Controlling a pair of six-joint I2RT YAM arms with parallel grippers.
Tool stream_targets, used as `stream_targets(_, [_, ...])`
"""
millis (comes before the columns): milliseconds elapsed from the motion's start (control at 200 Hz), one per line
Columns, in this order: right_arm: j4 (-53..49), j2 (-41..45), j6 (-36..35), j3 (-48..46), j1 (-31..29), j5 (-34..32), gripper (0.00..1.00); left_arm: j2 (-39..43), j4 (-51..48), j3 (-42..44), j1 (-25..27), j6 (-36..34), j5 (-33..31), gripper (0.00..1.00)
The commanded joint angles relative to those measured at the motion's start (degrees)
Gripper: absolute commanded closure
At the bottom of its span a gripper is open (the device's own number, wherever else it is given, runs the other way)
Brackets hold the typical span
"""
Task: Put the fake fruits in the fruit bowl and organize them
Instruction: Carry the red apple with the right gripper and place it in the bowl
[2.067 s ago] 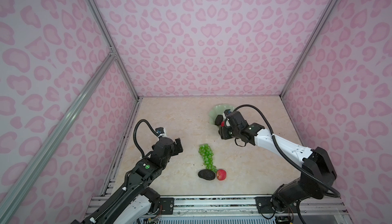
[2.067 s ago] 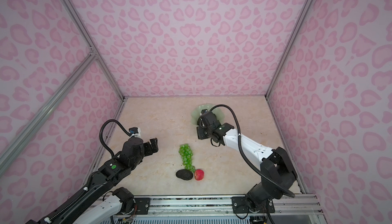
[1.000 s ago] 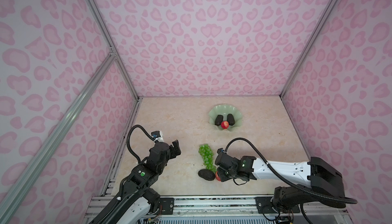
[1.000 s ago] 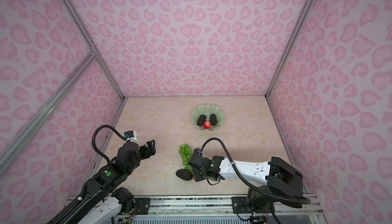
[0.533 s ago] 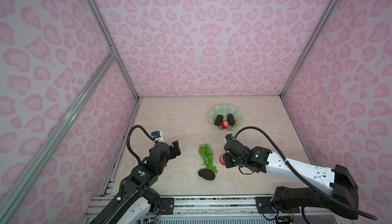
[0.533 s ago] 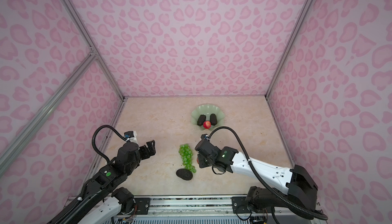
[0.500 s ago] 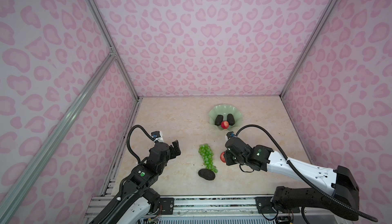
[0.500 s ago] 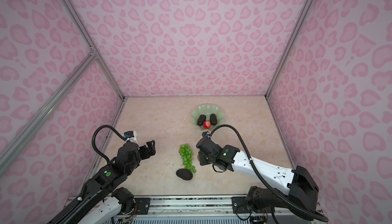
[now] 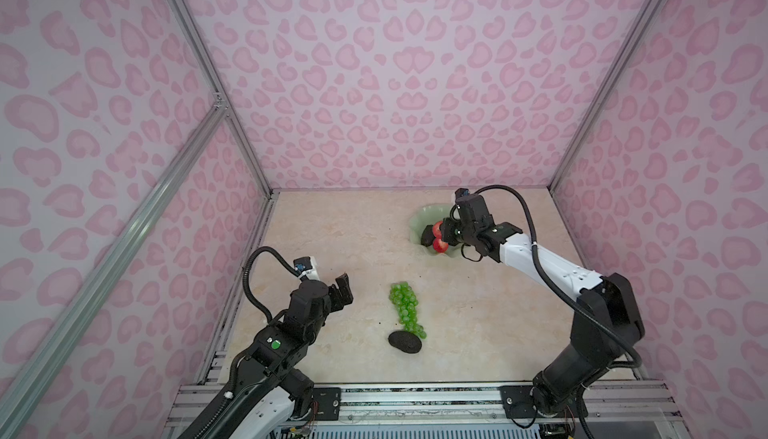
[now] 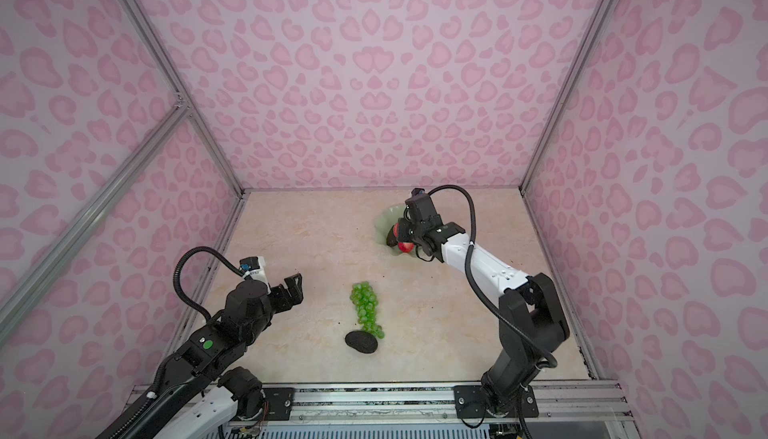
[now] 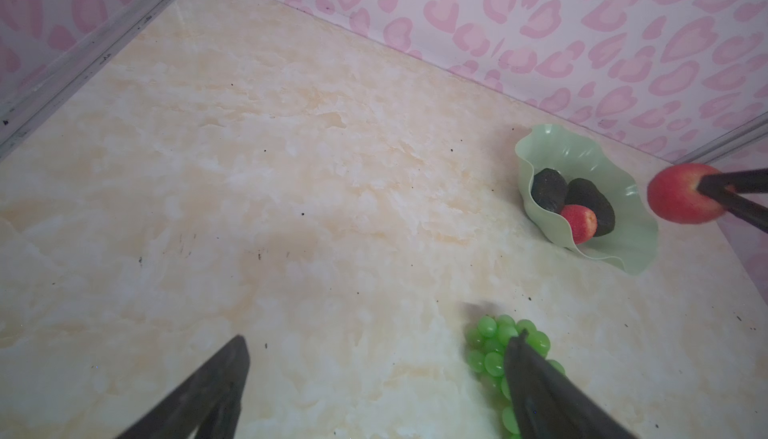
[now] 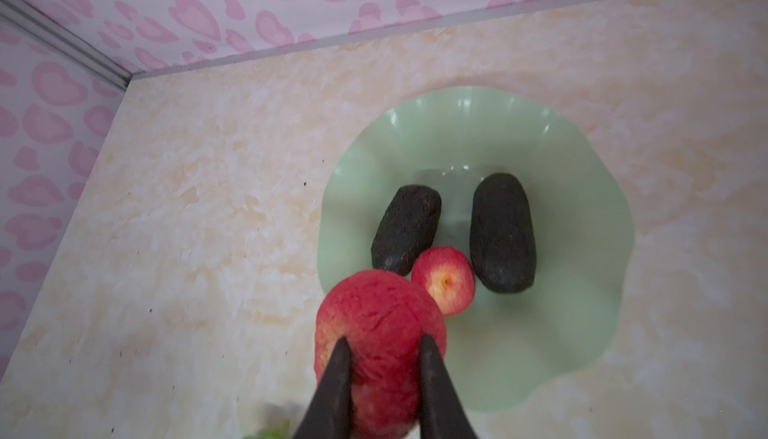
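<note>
Status on the right gripper: jaws were pinched on a red apple, one fingertip seated on each flank. The apple hung above the fruit bowl, over its rim at roughly 7 o'clock; I couldn't judge its height above the rim. The bowl sat at about 1 o'clock on the table in both top views. Inside it already: two avocados side by side and a second apple tucked between their 6 o'clock ends.

Handling guess: the held apple looked light and stiff, with a matte wrinkled skin that should have gripped well. It was round and the bowl was glossy, so you'd expect it to roll on release. I'd have lowered it into the free patch at the bowl's 3 o'clock or 12 o'clock before letting go.

Your left gripper was spread wide and held nothing, sitting at 9 o'clock of the grapes. The grapes lay mid-table, with the third avocado right against their 6 o'clock tip. The grapes looked soft and floppy, so you'd take them across the thick 12 o'clock end. That avocado looked rigid and rough, so you'd pinch it across its short axis
</note>
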State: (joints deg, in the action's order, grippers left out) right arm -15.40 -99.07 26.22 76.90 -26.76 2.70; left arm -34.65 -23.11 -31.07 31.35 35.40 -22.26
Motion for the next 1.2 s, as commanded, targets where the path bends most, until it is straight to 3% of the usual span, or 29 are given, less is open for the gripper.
stream_targets(0, [2.4,-6.4,-1.6,4.2,2.5,4.3,0.9,0.5,-0.5,-0.3,-0.1,0.1,-0.2,0.03])
stream_targets(270, [2.1,-18.2,-2.1,12.6,5.2,6.7,0.9,1.1,-1.0,-0.6,0.0,0.2,-0.7,0.03])
stream_targets(660, [4.0,-21.0,-0.3,10.9,6.9,4.4,0.89,-0.1,-0.9,-1.4,0.0,-0.7,-0.8,0.03])
stream_targets(890, [3.1,-21.3,-1.0,12.0,7.0,6.1,0.58,-0.6,-0.6,-1.8,0.0,-0.9,-0.7,0.03])
stream_targets(1195, [0.7,-11.8,-2.4,10.4,6.2,6.6,0.49,-0.4,-0.2,-1.6,0.0,-1.0,-0.8,0.03])
